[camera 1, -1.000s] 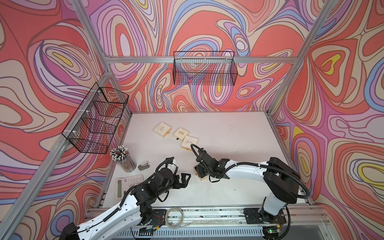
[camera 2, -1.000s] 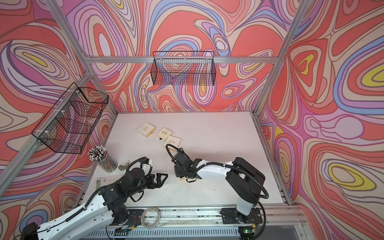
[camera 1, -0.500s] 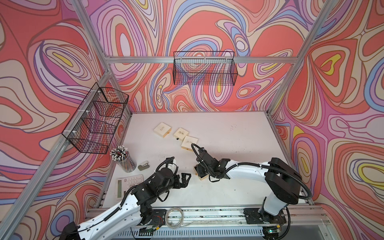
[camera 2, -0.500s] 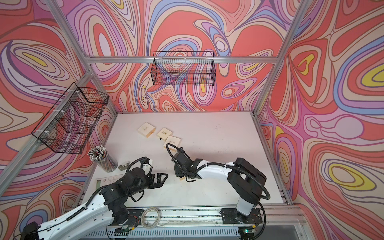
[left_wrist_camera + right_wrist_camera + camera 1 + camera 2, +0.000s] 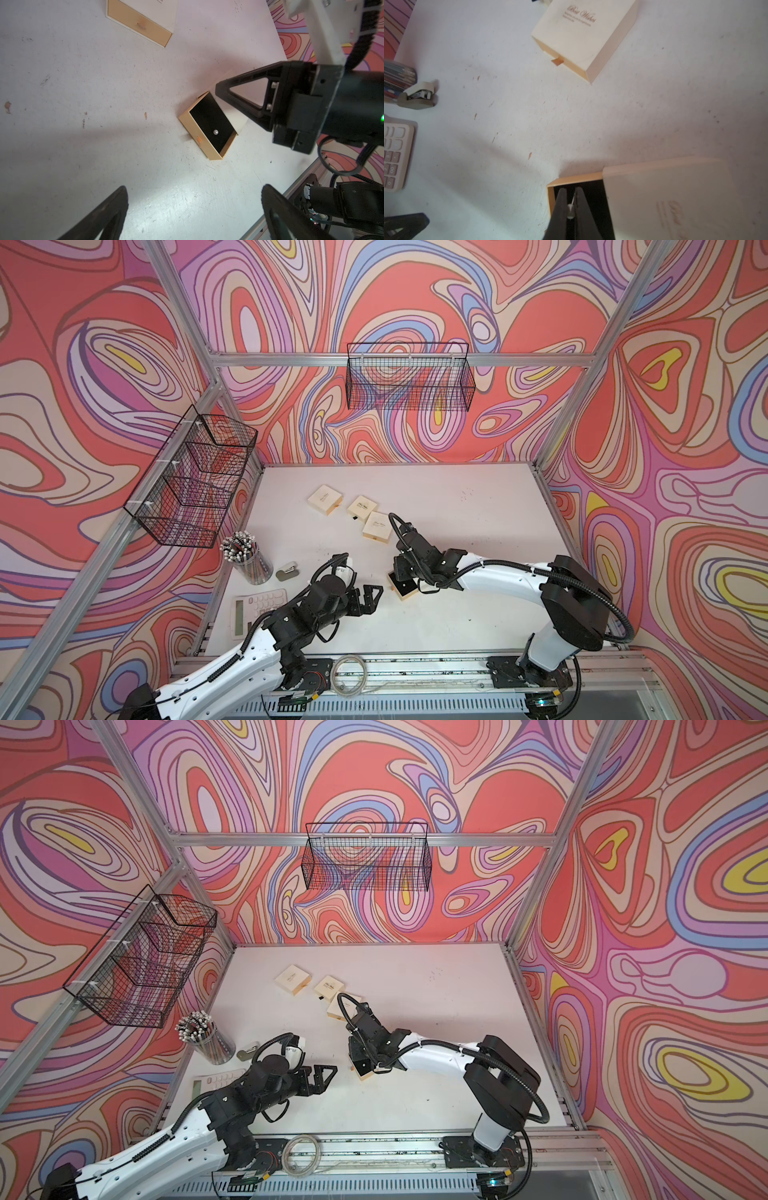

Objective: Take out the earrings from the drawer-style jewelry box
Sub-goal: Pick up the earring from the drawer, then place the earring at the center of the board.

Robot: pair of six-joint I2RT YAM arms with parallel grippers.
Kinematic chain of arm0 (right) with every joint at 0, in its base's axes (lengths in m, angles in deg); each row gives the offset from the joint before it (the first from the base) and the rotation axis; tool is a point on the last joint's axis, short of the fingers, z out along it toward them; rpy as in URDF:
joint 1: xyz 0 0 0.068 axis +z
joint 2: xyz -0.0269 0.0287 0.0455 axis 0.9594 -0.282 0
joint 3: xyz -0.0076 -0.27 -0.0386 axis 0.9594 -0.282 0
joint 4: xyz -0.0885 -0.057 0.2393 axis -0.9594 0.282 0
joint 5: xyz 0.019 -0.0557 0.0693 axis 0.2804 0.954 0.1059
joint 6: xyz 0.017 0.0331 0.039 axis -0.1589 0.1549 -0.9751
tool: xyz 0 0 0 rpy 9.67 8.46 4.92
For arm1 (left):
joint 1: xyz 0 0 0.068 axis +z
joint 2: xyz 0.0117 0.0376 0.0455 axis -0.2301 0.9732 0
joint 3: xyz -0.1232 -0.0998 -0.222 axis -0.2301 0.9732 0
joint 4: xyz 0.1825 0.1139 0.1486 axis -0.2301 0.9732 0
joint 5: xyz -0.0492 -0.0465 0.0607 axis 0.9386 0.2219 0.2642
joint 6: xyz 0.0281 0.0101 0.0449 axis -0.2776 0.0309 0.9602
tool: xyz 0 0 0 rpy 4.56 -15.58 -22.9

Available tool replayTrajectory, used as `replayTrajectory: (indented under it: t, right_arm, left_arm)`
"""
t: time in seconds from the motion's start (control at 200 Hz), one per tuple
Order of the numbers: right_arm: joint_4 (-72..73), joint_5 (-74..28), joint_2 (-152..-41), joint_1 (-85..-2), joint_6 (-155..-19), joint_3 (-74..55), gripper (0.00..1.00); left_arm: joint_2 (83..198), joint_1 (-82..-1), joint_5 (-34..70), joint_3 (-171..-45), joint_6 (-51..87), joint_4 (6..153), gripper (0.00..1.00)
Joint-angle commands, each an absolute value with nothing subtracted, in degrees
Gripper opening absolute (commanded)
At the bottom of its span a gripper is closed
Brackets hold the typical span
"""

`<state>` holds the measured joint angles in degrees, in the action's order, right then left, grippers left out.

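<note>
- The right pincer point(image 5: 570, 190) is closed on one pearl stud earring point(image 5: 570, 212). The small pale ball sits in the narrow gap between the two black fingers point(image 5: 560, 207), and its thin pin point(image 5: 573, 199) points toward the fingertips.
- This pincer hangs over the open jewelry box point(image 5: 664, 197), which is in the lower centre of the frame in both top views.
- The drawer point(image 5: 207, 145) is pulled partly out of the box, so its black insert point(image 5: 207, 116) is in view.
- A second pearl stud point(image 5: 216, 131) lies on the black insert, in the part nearer to the drawer front with the small tab point(image 5: 199, 140). No pincer touches it.
- The left pincer point(image 5: 193, 188) stands wide apart and holds nothing. In both top views it is just left of the open box, with its fingers pointing to the box but not touching it.
- Three closed cream boxes point(image 5: 362, 506) lie in a loose row on the white worktop point(image 5: 478, 531), above the open box in the frame. The nearest one carries the words "Best Wishes".
- Along the left edge of the worktop are a cup of pencils point(image 5: 249, 558), a small stapler point(image 5: 287, 571) and a calculator point(image 5: 257, 610).
</note>
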<state>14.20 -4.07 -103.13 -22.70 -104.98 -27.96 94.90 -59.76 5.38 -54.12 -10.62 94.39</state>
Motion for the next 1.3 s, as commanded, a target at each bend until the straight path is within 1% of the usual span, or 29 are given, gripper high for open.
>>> replayTrajectory:
  t: [0.0, 0.16, 0.361, 0.511, 0.671, 0.771, 0.906, 1.292]
  right_arm:
    - [14.26, -5.17, -101.36, -26.75, -104.34, -26.55, 0.0]
    - [14.41, -6.36, -100.36, -34.09, -102.78, -26.48, 0.0]
    - [15.59, -6.58, -100.16, -46.67, -100.36, -25.44, 0.0]
    - [15.19, -9.82, -102.59, -56.23, -99.3, -24.07, 0.0]
    - [15.55, -8.99, -106.66, -63.51, -98.76, -21.86, 0.0]
    - [14.88, -10.4, -108.95, -66.56, -98.85, -20.78, 0.0]
    - [15.05, -12.37, -115.0, -69.27, -98.68, -18.79, 0.0]
    - [17.11, -13.41, -122.39, -72.85, -97.38, -13.31, 0.0]
  left_arm:
    - [95.96, -59.52, 5.61, -55.44, -9.64, 92.03, 1.0]
    - [97.27, -59.49, 6.96, -55.55, -9.24, 88.57, 1.0]
    - [100.87, -59.53, 11.05, -57.0, -7.09, 85.44, 1.0]
    - [103.75, -59.51, 13.2, -57.25, -7.06, 82.82, 1.0]
    - [104.7, -59.51, 13.52, -57.24, -7.36, 81.69, 1.0]
    - [104.96, -59.53, 13.7, -57.06, -7.43, 81.33, 1.0]
    - [105.06, -59.46, 13.66, -56.87, -7.64, 81.38, 1.0]
    - [105.74, -59.51, 12.63, -56.1, -8.48, 80.05, 1.0]
